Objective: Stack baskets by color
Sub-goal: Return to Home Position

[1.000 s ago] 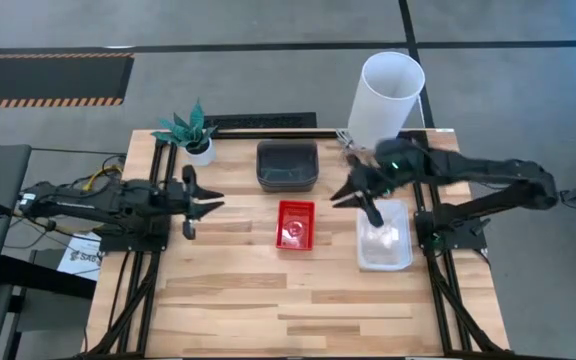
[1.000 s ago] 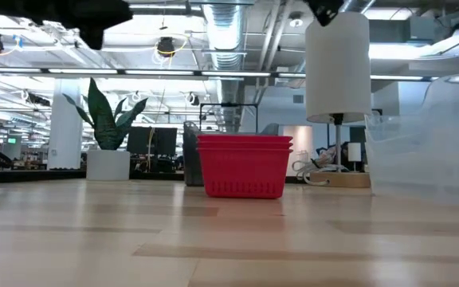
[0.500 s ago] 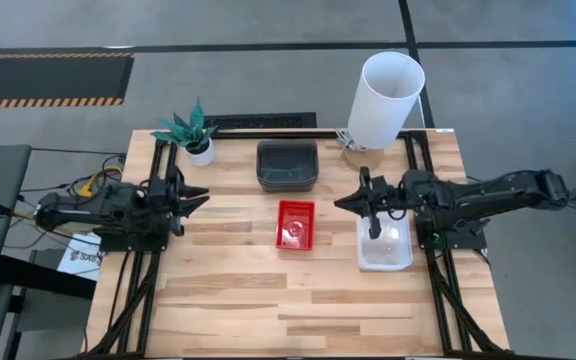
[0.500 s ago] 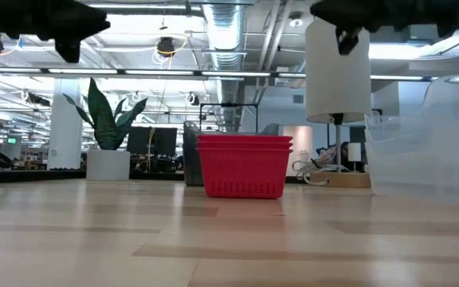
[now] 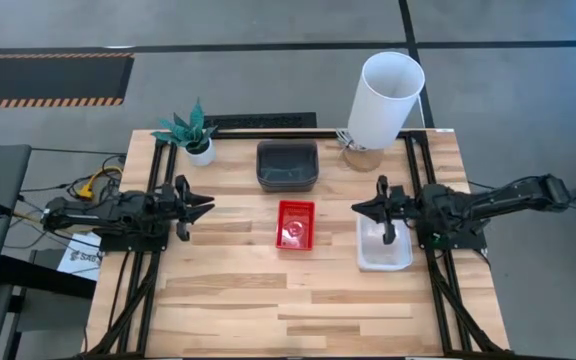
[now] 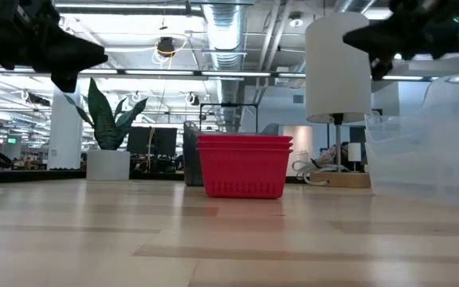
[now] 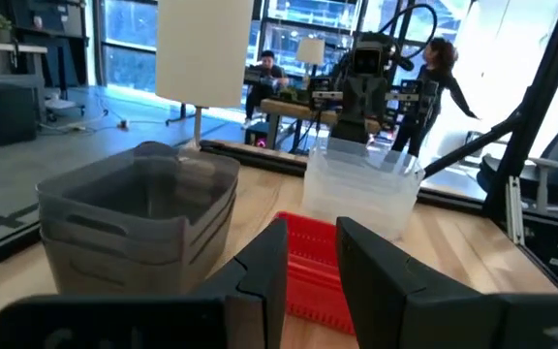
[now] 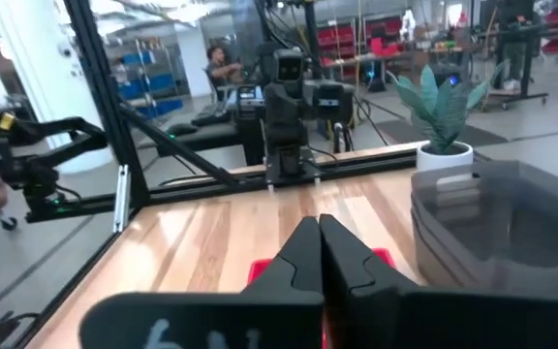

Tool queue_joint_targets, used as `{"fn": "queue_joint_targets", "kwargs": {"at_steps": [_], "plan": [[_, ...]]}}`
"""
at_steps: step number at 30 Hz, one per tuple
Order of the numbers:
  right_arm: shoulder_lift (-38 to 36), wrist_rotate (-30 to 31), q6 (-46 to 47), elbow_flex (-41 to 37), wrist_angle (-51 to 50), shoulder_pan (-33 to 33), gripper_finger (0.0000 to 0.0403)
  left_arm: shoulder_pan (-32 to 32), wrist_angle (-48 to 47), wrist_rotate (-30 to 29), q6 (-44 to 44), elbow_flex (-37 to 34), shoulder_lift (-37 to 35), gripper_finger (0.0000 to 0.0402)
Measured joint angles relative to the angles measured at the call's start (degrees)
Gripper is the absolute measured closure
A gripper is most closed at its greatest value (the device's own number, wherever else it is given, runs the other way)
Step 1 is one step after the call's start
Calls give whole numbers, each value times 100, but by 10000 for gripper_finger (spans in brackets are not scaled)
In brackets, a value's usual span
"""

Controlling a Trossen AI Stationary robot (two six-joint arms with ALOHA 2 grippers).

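Over the desk's (image 5: 228,290) left side | my left fingers (image 7: 264,276) a little apart, empty | my right fingers (image 8: 303,257) pressed together, empty, above clear baskets (image 5: 383,256)

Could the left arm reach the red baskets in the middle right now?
Probably yes: the left tool points toward the red baskets, with only bare table between them.
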Motion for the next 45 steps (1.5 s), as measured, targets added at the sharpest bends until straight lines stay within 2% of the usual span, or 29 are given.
{"fn": "queue_joint_targets", "kwargs": {"at_steps": [5,8,15,22,26,45], "plan": [[-367,20,104,-809,768,57,397,0,27,7,-73,-159,3,324],[-614,23,119,-1077,687,46,397,0,-49,24,-106,-167,17,324],[-927,39,6,-1075,-117,46,395,-4,-217,228,-139,-164,17,324],[-927,47,-80,-1077,-802,46,380,-5,-261,377,-77,-159,17,324],[-915,60,-101,-1080,-834,46,375,-4,-261,129,223,-154,35,324],[-915,58,-76,-1086,-873,46,377,-4,-276,160,390,-152,37,323]]}}
